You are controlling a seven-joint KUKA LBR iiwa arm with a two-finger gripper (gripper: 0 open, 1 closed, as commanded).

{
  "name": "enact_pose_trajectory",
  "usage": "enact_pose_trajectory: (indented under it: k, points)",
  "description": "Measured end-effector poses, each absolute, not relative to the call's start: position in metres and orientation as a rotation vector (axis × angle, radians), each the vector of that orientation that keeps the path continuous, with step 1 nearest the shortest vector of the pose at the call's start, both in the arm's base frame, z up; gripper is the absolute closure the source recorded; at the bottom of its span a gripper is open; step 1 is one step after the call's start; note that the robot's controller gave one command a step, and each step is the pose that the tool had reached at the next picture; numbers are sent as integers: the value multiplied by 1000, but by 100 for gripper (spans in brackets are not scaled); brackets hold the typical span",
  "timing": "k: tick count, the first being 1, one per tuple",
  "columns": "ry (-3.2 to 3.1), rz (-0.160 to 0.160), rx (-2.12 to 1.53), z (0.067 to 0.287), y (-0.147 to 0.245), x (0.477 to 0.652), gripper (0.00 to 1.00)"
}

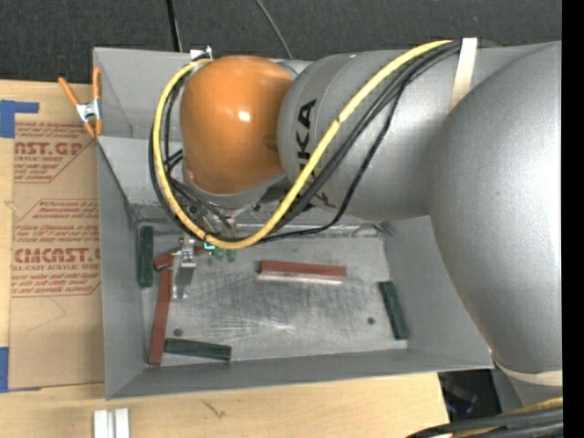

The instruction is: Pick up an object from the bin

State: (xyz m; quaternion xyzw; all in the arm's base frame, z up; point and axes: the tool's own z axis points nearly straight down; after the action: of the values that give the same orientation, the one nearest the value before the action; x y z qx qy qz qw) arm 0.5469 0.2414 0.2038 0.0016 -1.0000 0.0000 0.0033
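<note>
Red-brown long bar [161,322] along bin's [274,365] left wall, just beside end effector [184,276], grip state cannot be told

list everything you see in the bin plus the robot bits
green bars: 3, dark green; one along the left wall, one flat by the front wall at left, one slanted at right
brown bars: 3, reddish brown; one lying mid-floor, one long and thin down the left side, one partly hidden behind the gripper
bin: 1, grey metal, holding all of the above
arm: 1, silver with orange cover and yellow and black cables, reaching in from the right
gripper: 1, metal, low over the left floor, beside the thin brown bar's upper end
</note>
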Motion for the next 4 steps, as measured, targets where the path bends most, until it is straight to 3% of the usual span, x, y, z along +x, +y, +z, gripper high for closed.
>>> enact_pose_trajectory:
  k: [1,2,3,4]
  points:
    - [-3143,-3,1,209,240,549,0]
    - [-3116,-7,-440,170,237,564,0]
    - [-3078,1,-627,134,221,577,0]
    - [-3138,-1,-176,86,203,530,0]
